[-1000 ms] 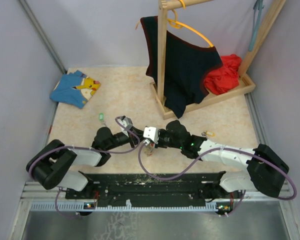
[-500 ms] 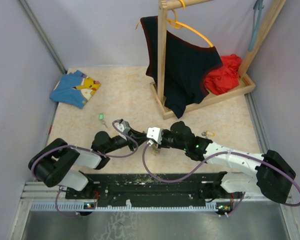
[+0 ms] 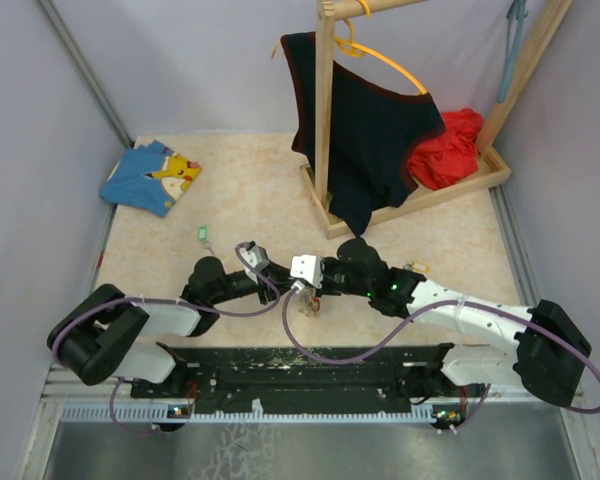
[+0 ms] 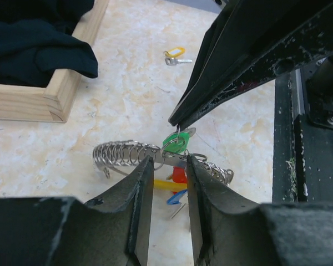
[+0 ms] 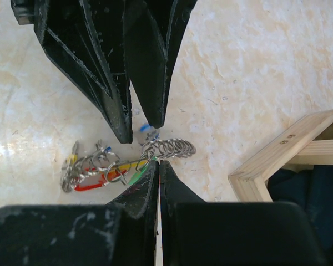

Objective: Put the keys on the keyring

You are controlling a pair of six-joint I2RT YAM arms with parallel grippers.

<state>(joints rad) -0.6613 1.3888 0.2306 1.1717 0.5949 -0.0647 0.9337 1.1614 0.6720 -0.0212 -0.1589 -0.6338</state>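
pinching the green key (image 4: 176,144) by its ring, the right gripper (image 5: 157,163) is closed; left gripper (image 4: 166,166) stands parted astride the keyring (image 4: 122,154), hanging near-middle above the table (image 3: 260,190). a yellow key (image 4: 175,55) lies right.

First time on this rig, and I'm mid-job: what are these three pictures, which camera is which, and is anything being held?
Two robot arms with two-finger grippers work over a table. The wide picture looks down from above and behind them; the other two come from a camera on each wrist. The left gripper is open, right at the keyring, a bunch with a silvery coil and coloured tags. The right gripper is shut and seems to pinch the green-tagged key at that bunch. A yellow-tagged key and a second green key lie loose. Farther back: a wooden rack with a black garment, and a blue cloth.
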